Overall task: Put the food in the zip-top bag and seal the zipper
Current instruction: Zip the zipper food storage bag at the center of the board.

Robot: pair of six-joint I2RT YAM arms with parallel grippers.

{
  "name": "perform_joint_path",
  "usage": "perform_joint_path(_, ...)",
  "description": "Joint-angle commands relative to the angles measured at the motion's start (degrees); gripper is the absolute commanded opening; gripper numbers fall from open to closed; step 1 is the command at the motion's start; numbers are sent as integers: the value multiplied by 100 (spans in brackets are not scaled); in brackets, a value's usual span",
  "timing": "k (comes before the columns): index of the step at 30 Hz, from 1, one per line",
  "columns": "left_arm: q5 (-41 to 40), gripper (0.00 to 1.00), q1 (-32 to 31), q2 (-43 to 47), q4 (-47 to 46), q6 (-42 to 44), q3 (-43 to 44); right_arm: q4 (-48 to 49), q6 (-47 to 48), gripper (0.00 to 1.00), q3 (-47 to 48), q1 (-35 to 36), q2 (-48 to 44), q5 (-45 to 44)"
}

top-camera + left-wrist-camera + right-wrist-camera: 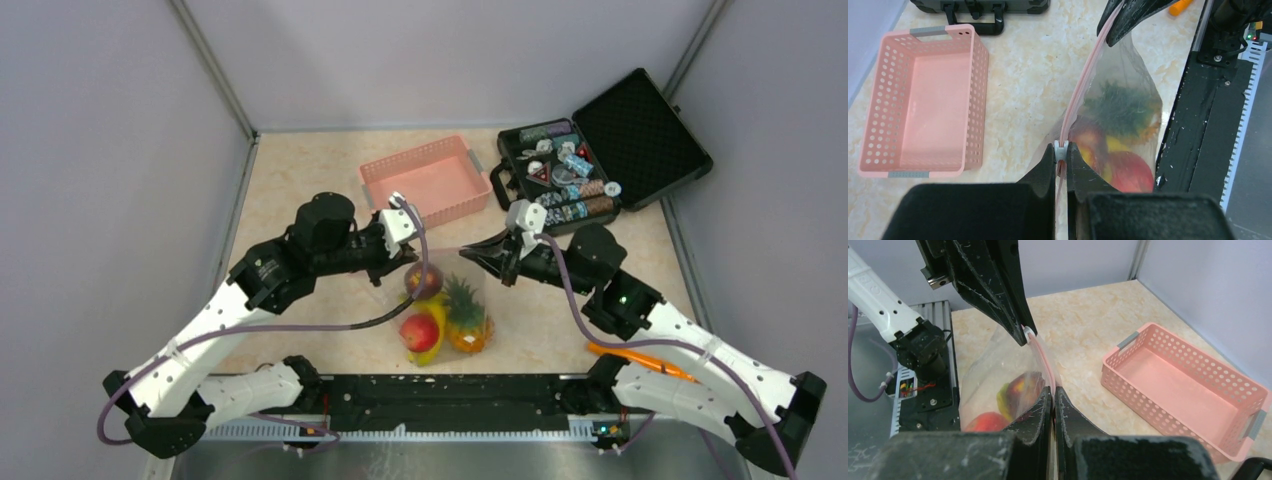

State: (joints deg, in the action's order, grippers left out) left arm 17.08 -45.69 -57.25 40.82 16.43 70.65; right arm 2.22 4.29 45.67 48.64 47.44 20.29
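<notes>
Pinching the thin pale-pink zipper strip (1080, 92) at opposite ends, our left gripper (1061, 150) and right gripper (1053, 392) are both clamped on it. The clear crinkly zip-top bag (450, 275), toy fruit (422, 330) inside, is near the desk's (300, 170) near edge. Beyond we see a pink perforated plastic basket (410, 155), then an open black case (640, 120) at the far right corner.

The top external camera looks steeply down from above and behind the arm bases, wide enough to take in the whole table (300, 170). The left wrist camera sits close behind the left gripper (1061, 150), facing the right gripper (1053, 391). The right wrist camera faces the opposite way. All three views share the zip-top bag (440, 262), its zipper (1083, 85) and the pink basket (425, 180).
</notes>
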Motion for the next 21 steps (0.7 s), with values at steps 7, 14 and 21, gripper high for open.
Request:
perform_joint_path(7, -402, 0, 148, 121, 605, 152, 593, 686, -250, 0, 38, -4, -539, -818)
perform_joint_path(14, -634, 0, 148, 248, 695, 174, 593, 512, -373, 0, -79, -7, -616, -1404)
perform_joint_path(21, -924, 0, 161, 371, 796, 35, 310, 425, -623, 0, -100, -139, -577, -1779)
